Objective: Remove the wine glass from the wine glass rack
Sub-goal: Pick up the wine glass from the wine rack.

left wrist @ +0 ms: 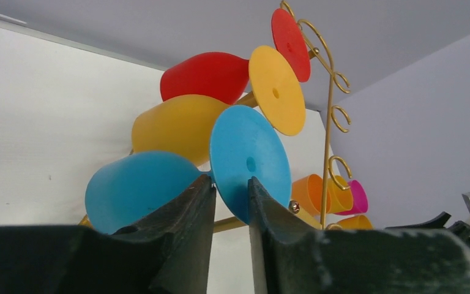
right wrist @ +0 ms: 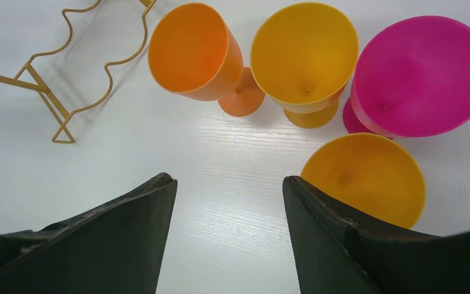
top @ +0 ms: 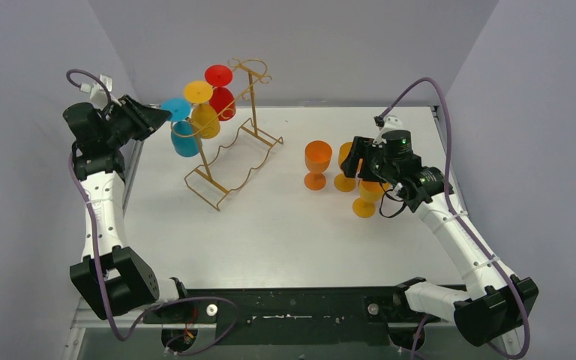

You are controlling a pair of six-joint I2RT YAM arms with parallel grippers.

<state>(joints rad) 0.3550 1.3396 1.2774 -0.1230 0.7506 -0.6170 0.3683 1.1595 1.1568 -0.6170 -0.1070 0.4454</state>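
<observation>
Showing the edge of the foot of the blue wine glass [left wrist: 248,162] between the fingers [left wrist: 183,214] of the left gripper [left wrist: 231,179] at six o'clock of the left wrist view, leaving contact impossible to judge, and masking the base of the wine glass rack [left wrist: 329,122] behind them. Cropping that rack at ten o'clock of the right wrist view, and tucking the nearer yellow glass [right wrist: 364,177] partly behind the right gripper [right wrist: 229,180] at four o'clock. Burying the pink glass [right wrist: 425,73] under the right arm [top: 397,161] at three o'clock of the top view.

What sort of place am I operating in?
Likely a robot test cell: a white table boxed in by plain grey walls, arms bolted at its near edge, bright coloured glasses hanging on a gold wire rack.
</observation>
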